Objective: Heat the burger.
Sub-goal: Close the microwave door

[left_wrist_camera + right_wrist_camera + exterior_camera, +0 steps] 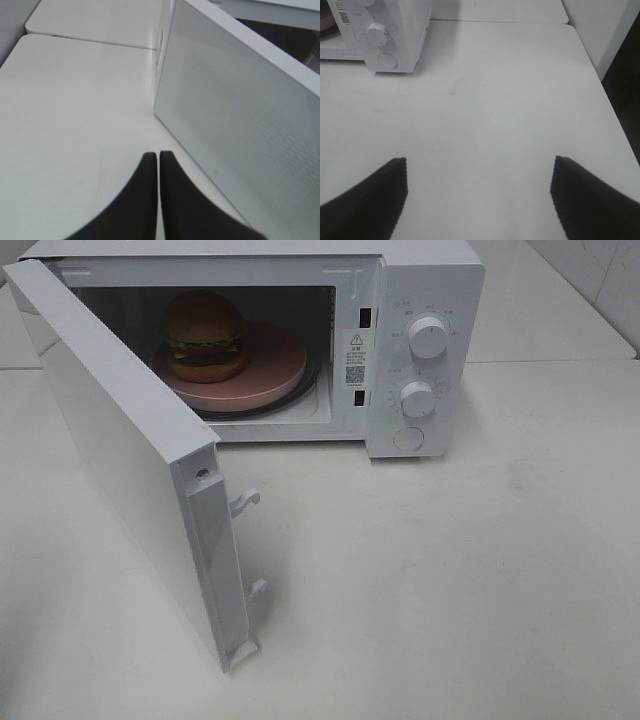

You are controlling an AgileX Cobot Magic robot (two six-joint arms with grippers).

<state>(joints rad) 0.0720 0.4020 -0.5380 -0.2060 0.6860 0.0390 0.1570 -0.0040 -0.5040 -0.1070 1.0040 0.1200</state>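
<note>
Sitting on the pink plate [275,370] inside the microwave [425,280], the burger [205,335] is loaded; what remains, I judge, is shutting the open door [110,440] and setting the knobs [417,398]. My left gripper [158,165] is pressed closed on nothing beside the door's outer face; my right gripper [479,170] stands wide and empty over the table [495,100]. Neither arm shows from above, and the dial markings are too small to read.

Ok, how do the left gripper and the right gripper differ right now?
The left gripper is shut, jaws pressed together; the right gripper stands wide open. The left gripper is beside the open microwave door; the right gripper is over the table, with the control panel farther ahead. Both are dark and hold nothing.
</note>
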